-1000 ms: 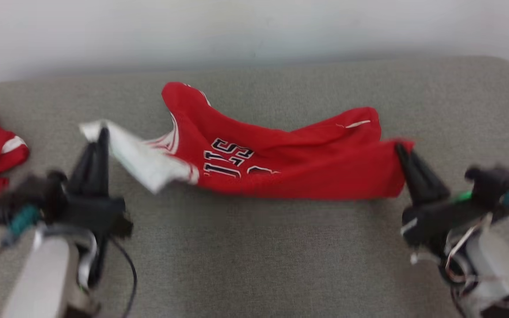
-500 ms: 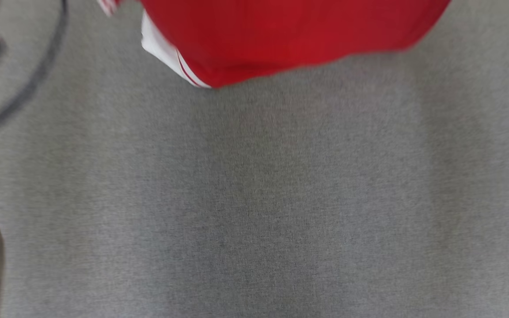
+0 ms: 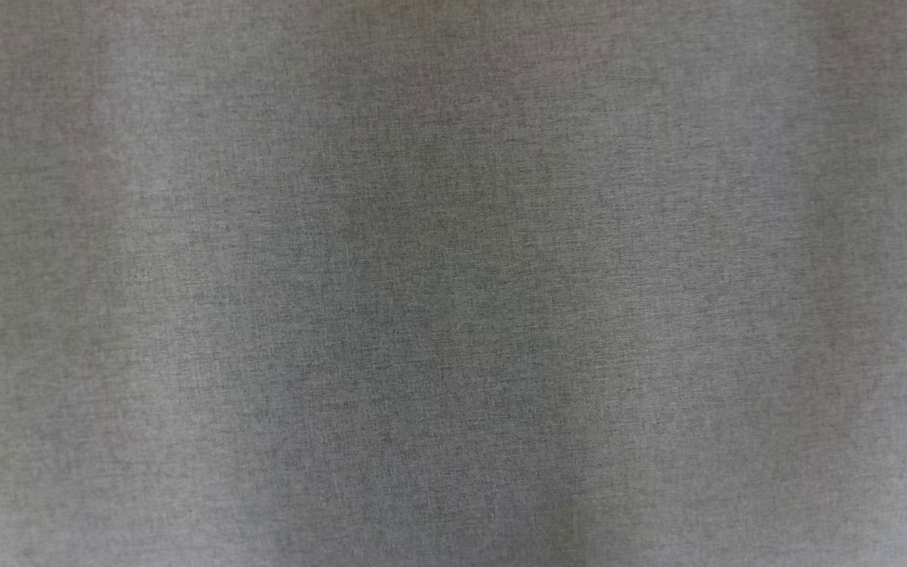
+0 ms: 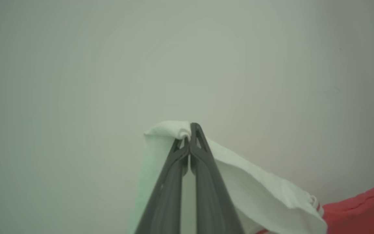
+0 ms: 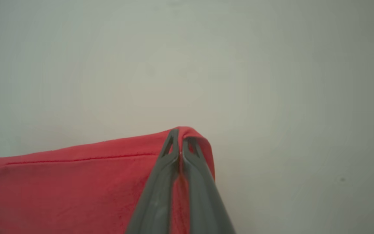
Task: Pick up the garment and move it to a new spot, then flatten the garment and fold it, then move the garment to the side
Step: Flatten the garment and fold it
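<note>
Entry one, at the left: left gripper (image 4: 189, 134). We record two long dark-grey fingers, smooth and matt, tapering to slotted tips and pressed together on a pinch of the garment (image 4: 258, 191). The part held is its white panel (image 4: 157, 152), a soft, slightly nubbly knit bunched into a small roll at the tips. In the left wrist view the white cloth drapes away toward 5 o'clock, where a thin red-and-white trim (image 4: 315, 202) meets the red body (image 4: 362, 208). Both run off the frame, so we cannot make out the garment's full outline; the finger bases are cut off at 6 o'clock. Behind stands a pale wall (image 4: 109, 65), plain and slightly hazy.

Entry two, centre: grey woven surface (image 3: 453, 283). In the head view we note a fine heathered weave, flat, softly blurred, with dim darker bands; its edges lie beyond the frame.

Entry three, at the right: right gripper (image 5: 181, 137). The same dark fingers are clamped on a folded corner of the garment's red cloth, which humps over the tips. A stitched hem line (image 5: 76, 159) runs toward 9 o'clock, and the matt, faintly napped fabric spreads toward 8 o'clock and out of frame. Whether the garment touches the grey surface, we cannot tell.
</note>
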